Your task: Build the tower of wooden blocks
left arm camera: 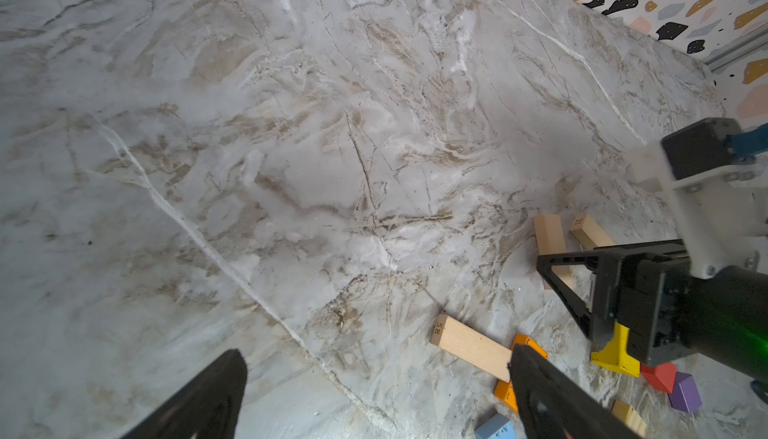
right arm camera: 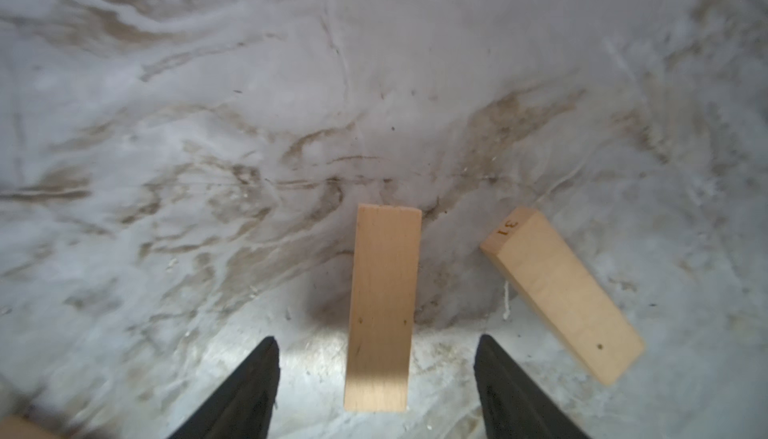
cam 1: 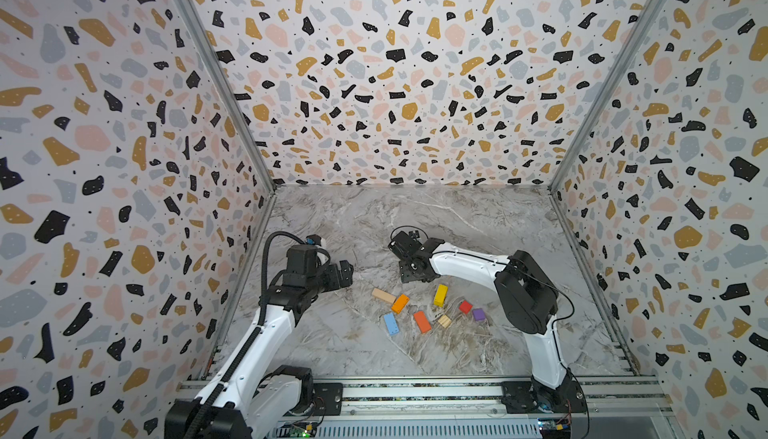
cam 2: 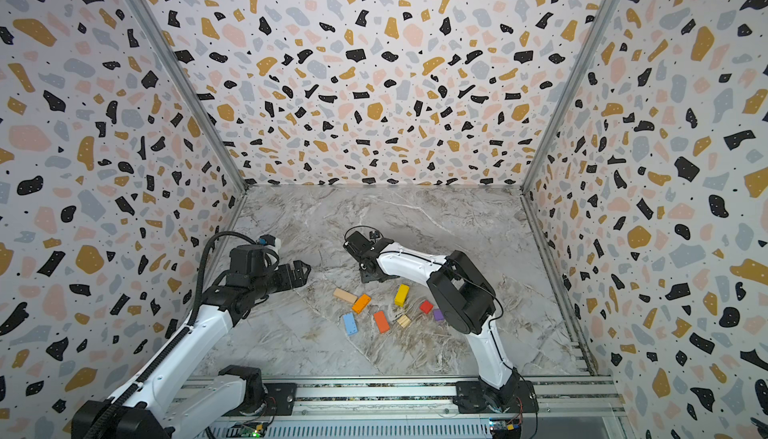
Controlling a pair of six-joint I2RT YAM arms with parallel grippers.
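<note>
Two tan wood blocks lie flat and apart on the marble. One [right arm camera: 382, 304] sits between the fingers of my right gripper [right arm camera: 377, 338], which stands open with a gap on each side of it. The other, marked 31 [right arm camera: 561, 291], lies angled beside it. In both top views the right gripper [cam 1: 409, 275] points down and hides these two. Loose blocks lie nearer the front: a tan oblong [cam 1: 383, 295], two orange [cam 1: 400, 303] [cam 1: 422, 321], yellow [cam 1: 440, 295], blue [cam 1: 390, 323], and red [cam 1: 465, 306], purple [cam 1: 478, 314] and tan [cam 1: 444, 320] cubes. My left gripper [cam 1: 348, 273] hovers open and holds nothing. No tower shows.
The marble table [cam 1: 332, 333] is boxed in by terrazzo-patterned walls on three sides, with a metal rail [cam 1: 415, 391] along the front edge carrying both arm bases. The right arm's elbow [cam 1: 523, 291] hangs just right of the loose blocks.
</note>
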